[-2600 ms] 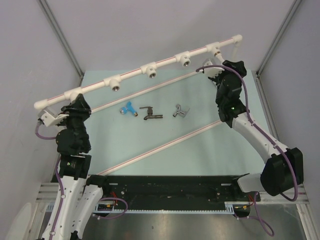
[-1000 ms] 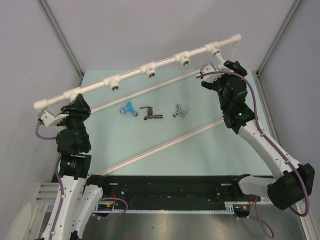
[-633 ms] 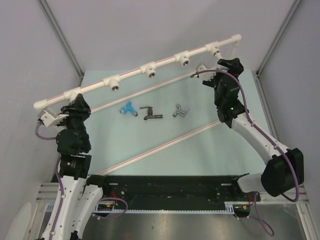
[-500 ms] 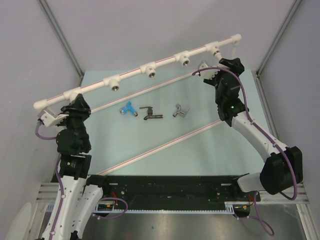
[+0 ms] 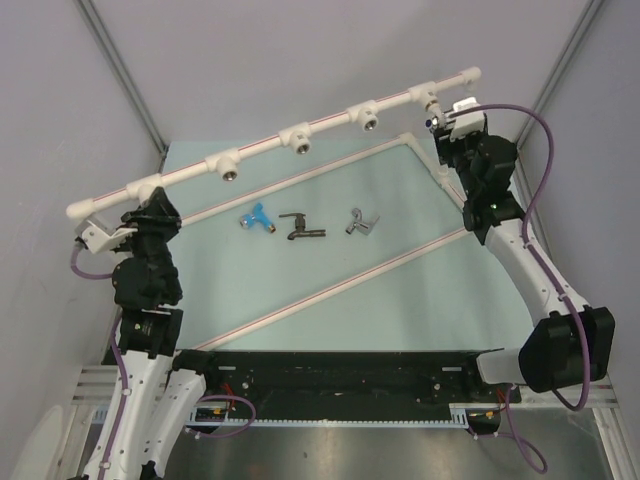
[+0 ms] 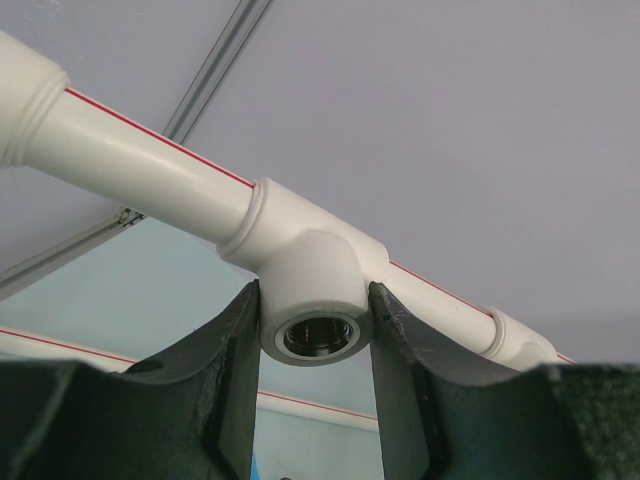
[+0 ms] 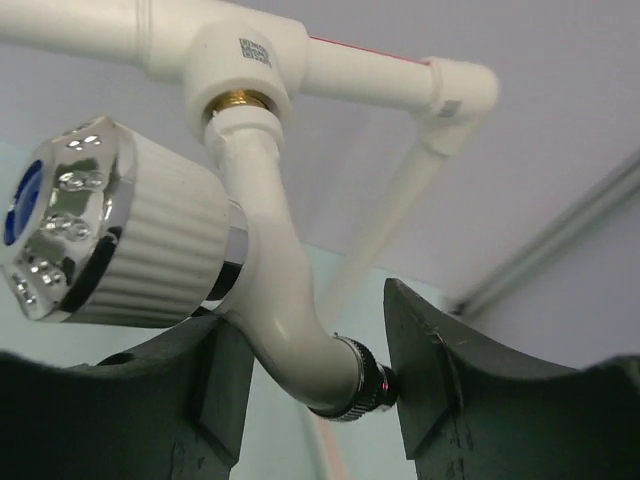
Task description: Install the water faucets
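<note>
A white pipe (image 5: 190, 172) with several tee fittings spans the back of the table. My left gripper (image 5: 150, 205) is shut on the leftmost tee (image 6: 310, 290), a finger (image 6: 235, 370) on each side of its open threaded socket. The white faucet (image 7: 265, 250), with a ribbed knob, hangs from the rightmost tee (image 7: 245, 60) by its brass thread. My right gripper (image 7: 310, 335) is shut on it: one finger against the body, the other against the spout tip. In the top view that gripper (image 5: 446, 133) is under the rightmost tee (image 5: 430, 97). On the table lie the blue (image 5: 256, 217), dark (image 5: 300, 228) and silver (image 5: 362, 222) faucets.
Two thin red-striped white pipes lie diagonally on the green table, one (image 5: 300, 180) behind the loose faucets and one (image 5: 330, 290) in front. Three middle tees (image 5: 301, 140) have empty sockets. A black rail (image 5: 330, 375) runs along the near edge.
My right wrist has turned under the end tee, and its jaws have narrowed onto the white faucet. The left arm and the three loose faucets have not moved.
</note>
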### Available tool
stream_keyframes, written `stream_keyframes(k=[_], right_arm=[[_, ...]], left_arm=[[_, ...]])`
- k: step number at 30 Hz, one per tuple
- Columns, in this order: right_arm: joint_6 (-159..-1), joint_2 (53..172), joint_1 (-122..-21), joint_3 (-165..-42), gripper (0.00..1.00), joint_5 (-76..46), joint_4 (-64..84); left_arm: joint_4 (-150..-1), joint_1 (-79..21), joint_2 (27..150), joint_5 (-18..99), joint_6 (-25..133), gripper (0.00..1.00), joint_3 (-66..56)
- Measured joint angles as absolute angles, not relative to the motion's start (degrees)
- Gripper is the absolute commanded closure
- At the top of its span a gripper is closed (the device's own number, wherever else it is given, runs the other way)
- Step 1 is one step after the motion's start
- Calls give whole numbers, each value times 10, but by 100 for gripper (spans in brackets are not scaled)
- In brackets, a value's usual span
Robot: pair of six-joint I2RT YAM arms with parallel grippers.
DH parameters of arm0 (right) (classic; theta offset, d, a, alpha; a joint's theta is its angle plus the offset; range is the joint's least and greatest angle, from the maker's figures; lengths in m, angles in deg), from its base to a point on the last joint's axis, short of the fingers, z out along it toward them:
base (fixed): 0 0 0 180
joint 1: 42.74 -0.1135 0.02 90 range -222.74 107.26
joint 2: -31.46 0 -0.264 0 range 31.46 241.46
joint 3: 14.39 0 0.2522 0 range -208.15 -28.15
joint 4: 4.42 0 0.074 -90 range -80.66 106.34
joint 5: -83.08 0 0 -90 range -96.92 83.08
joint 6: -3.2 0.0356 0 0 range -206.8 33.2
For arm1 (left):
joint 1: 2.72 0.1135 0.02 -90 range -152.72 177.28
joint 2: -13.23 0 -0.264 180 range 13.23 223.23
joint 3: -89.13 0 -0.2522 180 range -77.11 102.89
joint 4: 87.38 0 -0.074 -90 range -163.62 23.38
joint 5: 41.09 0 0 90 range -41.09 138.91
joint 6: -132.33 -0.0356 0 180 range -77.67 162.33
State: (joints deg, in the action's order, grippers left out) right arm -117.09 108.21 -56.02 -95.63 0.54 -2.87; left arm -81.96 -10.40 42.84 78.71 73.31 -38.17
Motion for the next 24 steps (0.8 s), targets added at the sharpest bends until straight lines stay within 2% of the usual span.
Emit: stream_keyframes(k=[7,15,18,21,22,24], right_arm=[[-799,1096,-487,-957,62,-187,-53],[-421,1135,-433,-953,62,-329,-168],[-327,1143,-425,-939,55,-349,-206],[-278,1141,-422,-929,39,-352,-226],[-269,1138,-421,-926,30,-354,-229],[-265,1121,-416,-920,22,-357,-221]], left_arm=[[-819,-104,428,786,733,100,-382],[-819,-104,427,783,733,100,-383],[-819,-104,426,782,733,100,-383],[-818,-104,425,782,733,100,-383],[-817,-104,424,781,733,100,-383],[-817,-104,424,780,733,100,-384]])
